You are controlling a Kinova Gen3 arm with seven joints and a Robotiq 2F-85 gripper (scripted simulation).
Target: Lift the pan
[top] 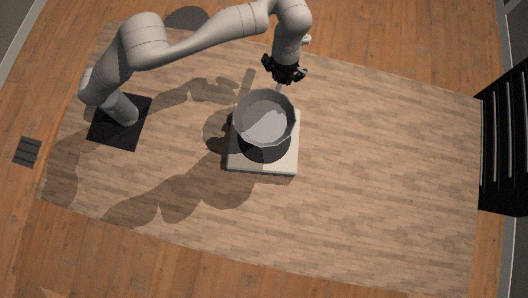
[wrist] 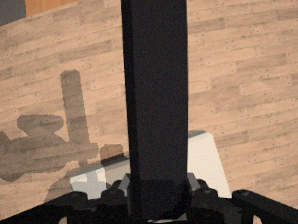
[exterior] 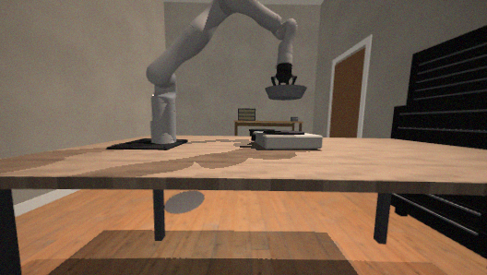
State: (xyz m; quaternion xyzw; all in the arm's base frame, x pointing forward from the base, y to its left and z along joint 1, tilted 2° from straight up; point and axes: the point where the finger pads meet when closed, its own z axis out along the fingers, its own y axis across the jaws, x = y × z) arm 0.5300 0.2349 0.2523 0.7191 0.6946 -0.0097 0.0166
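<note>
The tool is clamped on the dark handle of the pan, held above the hot plate near the desk's middle. The pan appears rigid and bowl-heavy, so a handle grip is likely prone to tilting.

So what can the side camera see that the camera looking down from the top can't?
Only the exterior view shows the gap of air between the pan and the hot plate, plus the table legs and a door. Only the top view shows inside the pan's bowl and the dark burner circle it left. Both show the gripper shut on the pan's handle, the arm and its black base plate.
</note>
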